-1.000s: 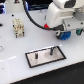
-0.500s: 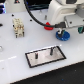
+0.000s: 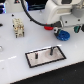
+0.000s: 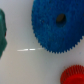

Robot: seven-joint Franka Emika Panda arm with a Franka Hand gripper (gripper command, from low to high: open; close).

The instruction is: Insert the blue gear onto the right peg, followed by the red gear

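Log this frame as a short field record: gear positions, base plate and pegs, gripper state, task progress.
blue gear: flat on the white table, not on a peg
red gear: on the table beside the blue gear, partly out of the wrist view
base plate: apart from both gears, both pegs bare
gripper: above the gears, fingers spread apart, open
progress: no gear inserted yet

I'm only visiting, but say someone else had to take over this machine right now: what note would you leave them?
Gripper: above the blue gear; its fingers are spread apart, so it is open.
Blue gear: flat on the table, not yet lifted.
Red gear: lies close beside the blue one, apart from it.
Base plate: nearer the camera in the exterior view, both pegs bare.
Done: nothing inserted.
Left: blue gear onto the right peg, then red.
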